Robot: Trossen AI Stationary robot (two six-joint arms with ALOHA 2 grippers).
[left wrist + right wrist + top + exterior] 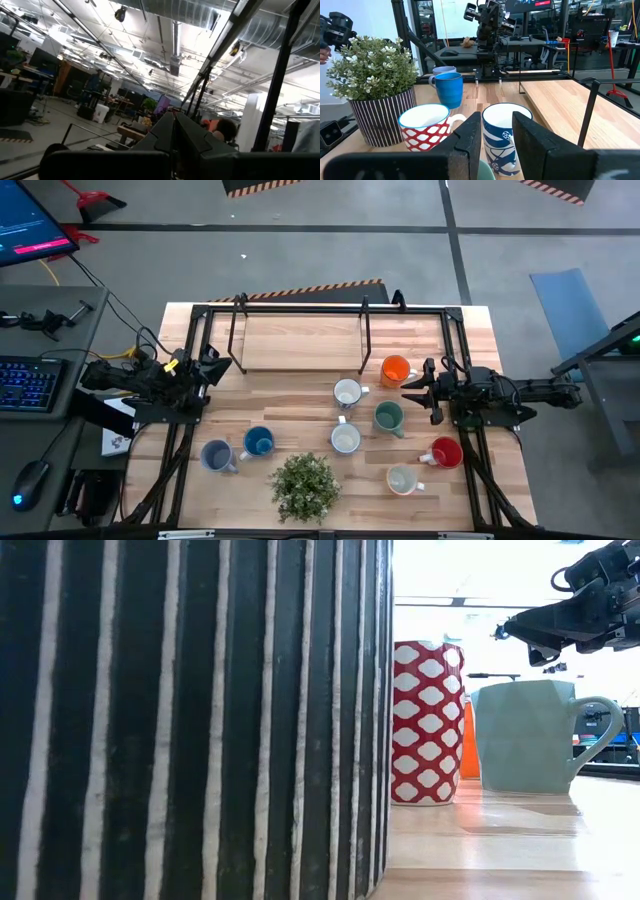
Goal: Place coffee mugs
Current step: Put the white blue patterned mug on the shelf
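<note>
Nearest the bench's (470, 330) front edge stands the leafy plant (304, 485) in its striped pot (190, 720), with the cream mug (402, 479) beside it toward the right front corner. Just behind them a loose row runs across: the grey-blue mug (216, 455) and blue mug (259, 442) touching or nearly so on the left, a white mug with a red pattern (426, 127) in the middle, and the red mug (445, 452) by the right edge. Further back stands the green mug (388, 417), then a white mug with a blue pattern (502, 135), and behind that the orange mug (396, 368) near a raised wooden shelf (300, 340) along the back edge.

The right gripper (412, 390) hovers above the bench between the orange and green mugs, its jaws apart and holding nothing, pointing toward the blue-patterned mug. The left gripper (210, 364) waits at the left edge, tilted up toward the ceiling, jaws together
</note>
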